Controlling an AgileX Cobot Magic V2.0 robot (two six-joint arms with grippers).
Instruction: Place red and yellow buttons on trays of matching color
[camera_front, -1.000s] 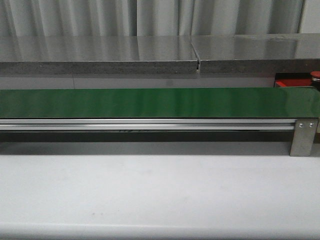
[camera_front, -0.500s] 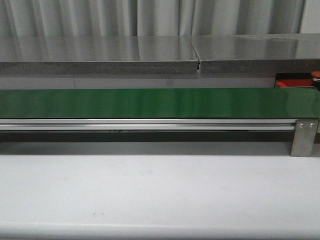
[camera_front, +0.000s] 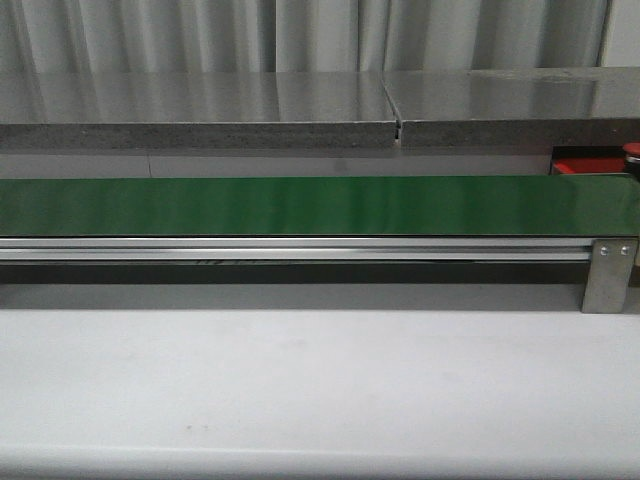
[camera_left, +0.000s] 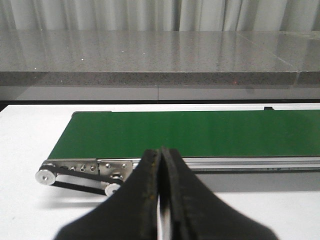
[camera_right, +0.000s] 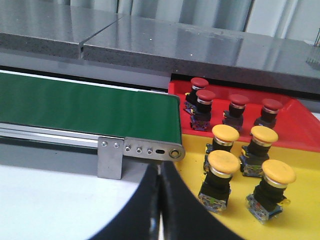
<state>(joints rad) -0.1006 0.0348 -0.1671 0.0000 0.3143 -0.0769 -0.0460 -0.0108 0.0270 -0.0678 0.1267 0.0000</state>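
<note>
In the right wrist view a red tray (camera_right: 295, 125) holds several red buttons (camera_right: 205, 95) standing upright. Just in front of it a yellow tray (camera_right: 235, 220) holds several yellow buttons (camera_right: 223, 161), also upright. Both trays sit past the right end of the green belt (camera_right: 85, 107). My right gripper (camera_right: 160, 165) is shut and empty, over the white table beside the yellow tray's near corner. My left gripper (camera_left: 161, 150) is shut and empty, in front of the belt's left end. In the front view only a corner of the red tray (camera_front: 585, 160) shows; neither gripper appears there.
The green conveyor belt (camera_front: 300, 205) runs across the table on an aluminium rail, with a metal bracket (camera_front: 608, 275) at its right end and a pulley drive (camera_left: 77, 176) at its left. A grey stone ledge (camera_front: 200, 135) stands behind. White tabletop (camera_front: 320, 380) lies in front.
</note>
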